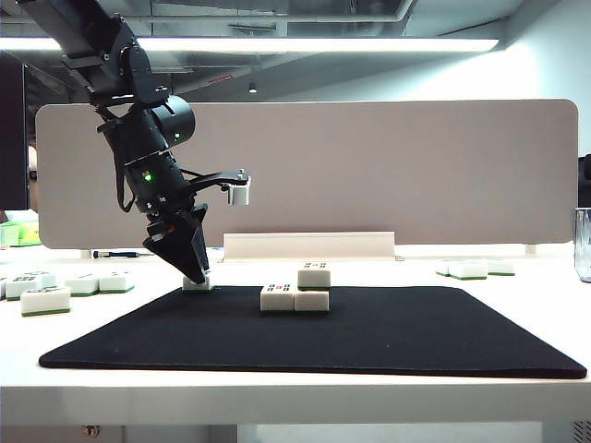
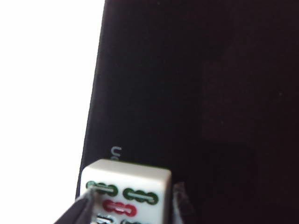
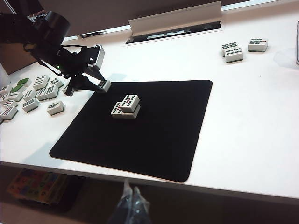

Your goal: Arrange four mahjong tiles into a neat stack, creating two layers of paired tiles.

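Landmark: the black mat (image 1: 369, 337) on the white table (image 1: 517, 295).
Left gripper: its tip (image 1: 196, 274) is down at the mat's far left corner, fingers either side of a single mahjong tile (image 1: 198, 283) resting on the mat there.
Left wrist view: the tile (image 2: 125, 196) fills the near edge, green and red marks up, with a finger (image 2: 77, 212) touching one side and the other finger just beside the opposite side; I cannot tell whether the grip has closed.
Stack: near the mat's middle, three tiles (image 1: 297, 288), two side by side and one on the right-hand one.
Right wrist view: the same stack (image 3: 126, 107), plus loose tiles (image 3: 32, 95) off the mat's left edge.
Right gripper: its tip (image 3: 131, 198) is well above the height of the table top, fingers close together.
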Motion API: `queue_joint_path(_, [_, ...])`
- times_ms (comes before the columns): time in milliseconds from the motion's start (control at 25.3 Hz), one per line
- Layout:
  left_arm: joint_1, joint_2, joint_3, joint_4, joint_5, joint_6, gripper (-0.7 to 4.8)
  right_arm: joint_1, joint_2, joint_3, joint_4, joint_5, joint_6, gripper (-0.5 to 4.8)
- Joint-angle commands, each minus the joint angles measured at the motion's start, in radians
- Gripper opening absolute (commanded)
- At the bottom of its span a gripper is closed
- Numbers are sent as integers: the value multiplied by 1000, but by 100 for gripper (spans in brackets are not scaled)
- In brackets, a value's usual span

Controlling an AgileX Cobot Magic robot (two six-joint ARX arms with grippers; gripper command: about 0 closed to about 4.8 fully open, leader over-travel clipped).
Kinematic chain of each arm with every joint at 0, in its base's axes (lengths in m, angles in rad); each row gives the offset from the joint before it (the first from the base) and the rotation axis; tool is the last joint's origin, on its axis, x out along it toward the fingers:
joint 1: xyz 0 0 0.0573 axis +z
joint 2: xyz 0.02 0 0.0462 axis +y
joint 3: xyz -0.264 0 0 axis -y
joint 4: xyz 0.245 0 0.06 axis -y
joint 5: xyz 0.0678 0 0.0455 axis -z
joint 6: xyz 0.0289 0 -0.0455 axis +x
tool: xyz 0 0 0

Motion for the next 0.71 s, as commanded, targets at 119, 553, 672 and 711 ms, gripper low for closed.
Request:
queue_joint_path(119, [0,9,1,-23,6,3,202,1,-12,2,9,-1,-3,-1])
queue_joint_path(553, [0,11,2,13,6,0,351,1,-12,2,9,-1,-3,-1])
queue_joint_path(672, [0,14,1,31,6,0,350,0,-12,2,9,-1,-3,-1])
queue_joint_path(711, [0,14,1,35,6,0,350,0,-12,2,9,-1,-3,-1])
